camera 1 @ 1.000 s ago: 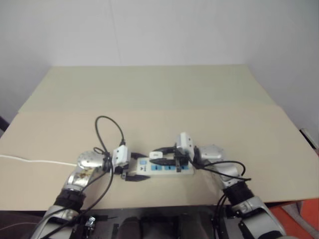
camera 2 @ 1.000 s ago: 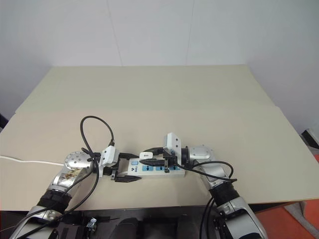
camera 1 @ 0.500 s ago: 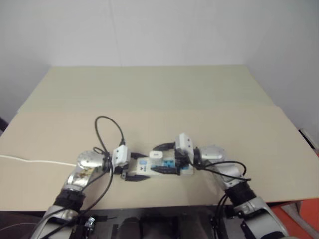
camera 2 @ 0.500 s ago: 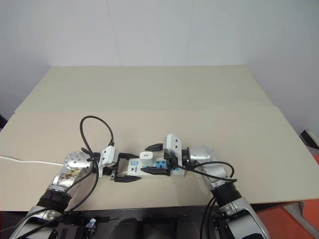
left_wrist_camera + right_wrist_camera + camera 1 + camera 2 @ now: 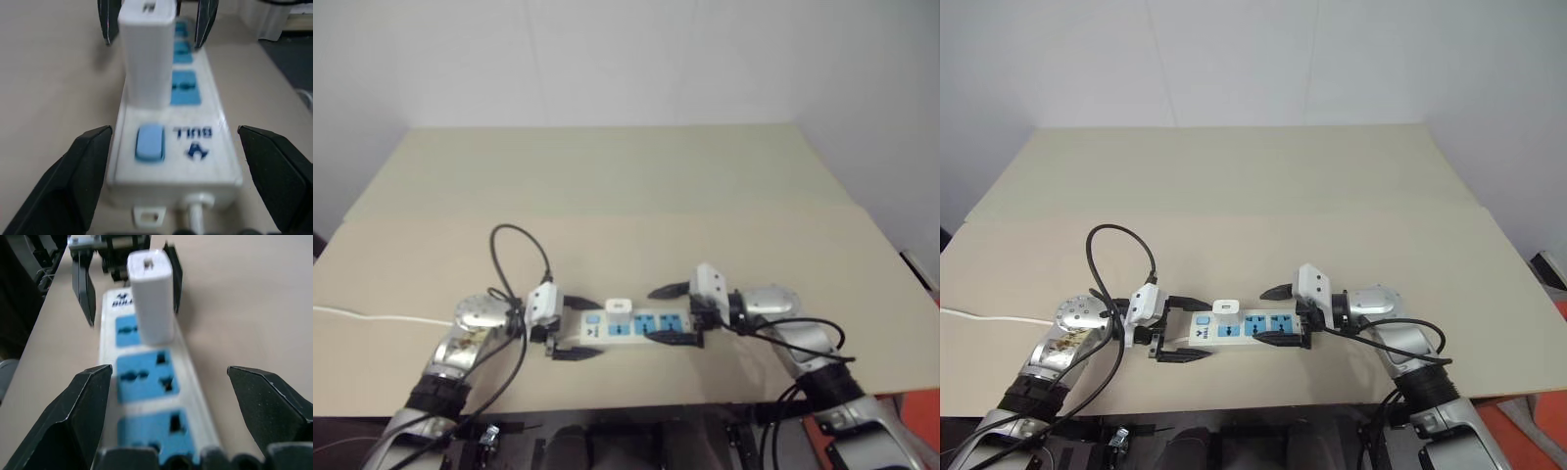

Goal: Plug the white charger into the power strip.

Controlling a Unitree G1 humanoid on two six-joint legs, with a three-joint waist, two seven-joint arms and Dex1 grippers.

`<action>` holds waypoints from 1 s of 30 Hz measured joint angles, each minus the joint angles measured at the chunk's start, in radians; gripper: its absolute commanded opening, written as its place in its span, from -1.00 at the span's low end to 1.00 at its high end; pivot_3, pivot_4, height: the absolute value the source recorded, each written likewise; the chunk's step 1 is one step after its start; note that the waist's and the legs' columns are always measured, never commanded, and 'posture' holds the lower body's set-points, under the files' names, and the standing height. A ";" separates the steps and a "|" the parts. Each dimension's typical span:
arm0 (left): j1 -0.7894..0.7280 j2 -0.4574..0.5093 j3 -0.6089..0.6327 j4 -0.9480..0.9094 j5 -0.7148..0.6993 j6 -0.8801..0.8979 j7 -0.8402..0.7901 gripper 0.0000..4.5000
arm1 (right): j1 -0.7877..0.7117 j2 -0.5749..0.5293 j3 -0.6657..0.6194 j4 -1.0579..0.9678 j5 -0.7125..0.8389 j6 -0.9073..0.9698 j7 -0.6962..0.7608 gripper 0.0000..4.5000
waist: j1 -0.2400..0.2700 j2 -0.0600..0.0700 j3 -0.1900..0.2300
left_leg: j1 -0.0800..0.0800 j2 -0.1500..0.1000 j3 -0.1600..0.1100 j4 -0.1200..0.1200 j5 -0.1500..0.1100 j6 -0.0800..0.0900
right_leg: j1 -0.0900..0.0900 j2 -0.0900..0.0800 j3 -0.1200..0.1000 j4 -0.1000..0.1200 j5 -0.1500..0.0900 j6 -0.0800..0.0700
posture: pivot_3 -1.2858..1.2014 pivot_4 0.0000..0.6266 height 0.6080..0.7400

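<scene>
The white power strip (image 5: 1268,327) lies flat near the table's front edge. The small white charger (image 5: 1225,307) stands upright in the blue socket nearest the switch. In the left wrist view the charger (image 5: 146,54) rises just behind the blue switch of the power strip (image 5: 205,161). My left gripper (image 5: 1191,330) is open, its fingers (image 5: 83,166) straddling the switch end with gaps on both sides. My right gripper (image 5: 1260,315) is open around the other end, holding nothing. In the right wrist view the charger (image 5: 151,296) stands beyond two free sockets of the power strip (image 5: 108,342).
The strip's thin white cord (image 5: 979,315) runs off to the left across the tan table (image 5: 1253,196). The table's front edge (image 5: 1263,401) is close below the strip. A seam between two boards (image 5: 1234,215) crosses the table.
My right gripper has opened, let go of the charger and drawn back to the right along the strip. The charger stays standing in its socket. My left gripper's fingers have spread wider.
</scene>
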 measured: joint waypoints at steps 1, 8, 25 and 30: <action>0.001 0.004 0.006 -0.016 -0.010 0.005 0.001 0.99 | 0.000 -0.004 -0.005 -0.011 0.003 0.003 0.000 1.00 | -0.002 0.000 0.000 | 0.000 0.000 0.000 0.000 0.000 0.000 | 0.000 0.000 0.000 0.000 0.000 0.000 | 0.03 -0.52 1.00; 0.072 0.152 0.123 -0.215 -0.134 0.121 -0.014 0.99 | 0.027 -0.119 -0.147 -0.133 0.085 0.045 0.000 1.00 | -0.001 0.000 0.003 | -0.002 0.001 0.000 0.000 0.000 0.000 | -0.001 0.000 0.000 -0.001 0.000 0.000 | 0.03 -0.52 1.00; 0.300 0.293 0.410 -0.373 -0.244 0.246 0.066 0.99 | 0.237 -0.358 -0.434 -0.266 0.169 0.148 -0.001 1.00 | 0.000 0.000 0.005 | 0.001 0.001 0.002 0.000 0.000 0.000 | 0.000 0.000 0.000 -0.002 -0.005 0.007 | 0.03 -0.52 1.00; 0.299 0.292 0.410 -0.394 -0.246 0.263 0.083 0.99 | 0.237 -0.358 -0.434 -0.274 0.175 0.153 -0.002 1.00 | 0.001 0.000 0.005 | 0.000 0.001 0.002 -0.001 0.000 0.000 | 0.000 0.000 0.000 -0.003 -0.005 0.007 | 0.03 -0.52 1.00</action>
